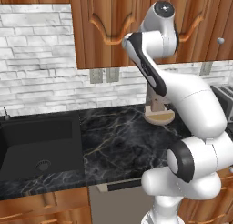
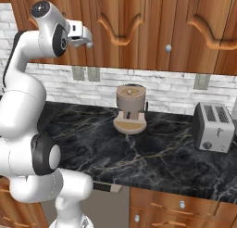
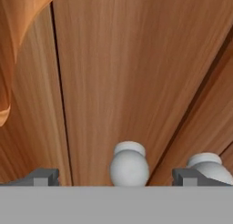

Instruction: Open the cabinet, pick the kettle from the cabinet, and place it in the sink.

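The cabinet (image 2: 139, 23) hangs on the wall with both carved doors closed, so the kettle is hidden. My gripper (image 2: 87, 41) is raised to the door's lower edge. In the hand view the gripper (image 3: 114, 175) is open, with a round silver knob (image 3: 129, 166) between its two dark fingertips (image 3: 43, 175) and the wooden door (image 3: 127, 73) close behind. A second knob (image 3: 207, 166) sits just right of the right tip. The black sink (image 1: 27, 150) lies low at the left of the counter, holding nothing.
A tan coffee machine with a round base (image 2: 130, 109) stands on the dark marble counter (image 2: 152, 153) by the backsplash. A silver toaster (image 2: 213, 127) sits to the right. Lower drawers (image 2: 180, 204) run below.
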